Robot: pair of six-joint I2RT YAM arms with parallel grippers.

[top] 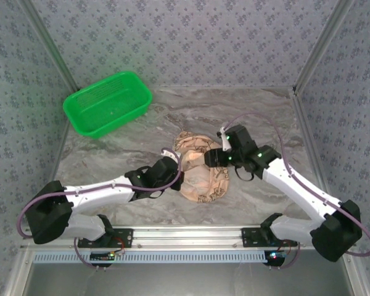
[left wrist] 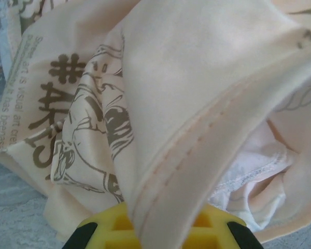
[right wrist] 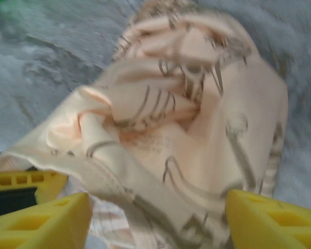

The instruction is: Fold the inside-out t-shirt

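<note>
Grey-veined marble tabletop (top: 253,111) is enclosed by walls papered in a small blue-grey pattern (top: 191,37). A bright green plastic basket with perforated sides (top: 108,103) is set at the far left. The crumpled tan-peach cloth t-shirt printed with dark brown lettering and drawings (top: 200,179) is heaped well apart from the basket, to its right and nearer the arm bases. The left gripper (top: 172,176) is placed at the heap's basket-facing edge; in the left wrist view a stitched hem is seen clamped between its closed yellow fingers (left wrist: 217,220). The right gripper (top: 213,157) is held at the heap's side away from the basket, its yellow fingers (right wrist: 46,218) spread wide with loose cloth between them.
</note>
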